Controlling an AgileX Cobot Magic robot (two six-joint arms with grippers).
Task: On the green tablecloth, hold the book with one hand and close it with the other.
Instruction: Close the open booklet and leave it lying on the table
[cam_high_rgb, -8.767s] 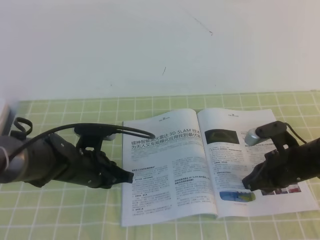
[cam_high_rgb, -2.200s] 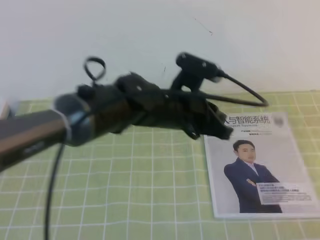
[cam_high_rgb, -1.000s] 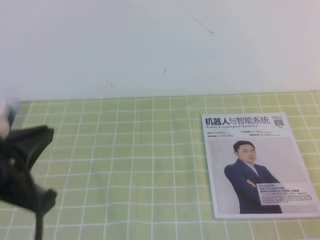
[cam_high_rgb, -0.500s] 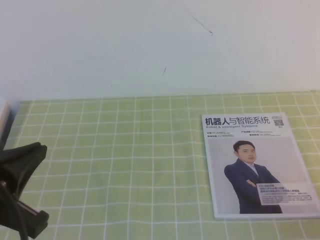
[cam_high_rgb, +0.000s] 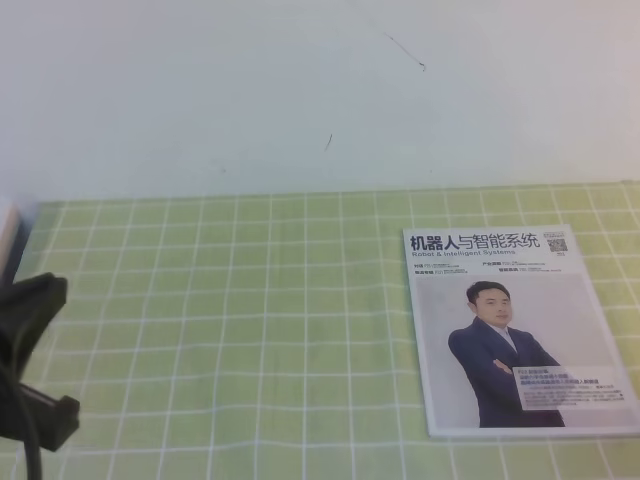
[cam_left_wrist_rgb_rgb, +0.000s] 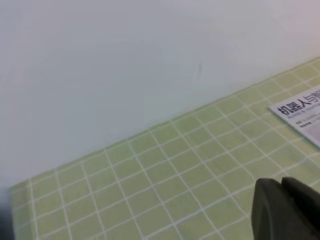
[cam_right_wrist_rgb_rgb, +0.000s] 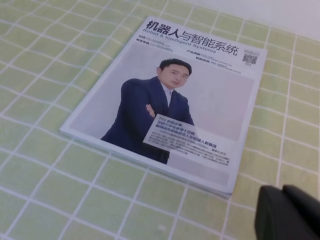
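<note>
Green tablecloth (cam_high_rgb: 250, 330) with closed book (cam_high_rgb: 515, 330) cover-up; left gripper (cam_high_rgb: 30, 370) at edge, jaw state unreadable.

The green tablecloth (cam_high_rgb: 250, 330) is looking like soft matt cloth, its thin white grid lines lying flat and throwing back no shine. The book (cam_right_wrist_rgb_rgb: 170, 100) is showing a smooth paper cover with a faint gloss, the pale grey ground around the portrait catching a soft sheen, and its stacked page edges are reading as plain white paper. The wall (cam_high_rgb: 300, 90) behind is appearing as a matt, painted-looking white surface with a few thin dark hairline marks. The left gripper (cam_high_rgb: 25, 360) is presenting as dull black, probably matt plastic, though it is blurred at the frame's edge. The right gripper (cam_right_wrist_rgb_rgb: 290, 215) is showing the same dark, unreflective finish.
</note>
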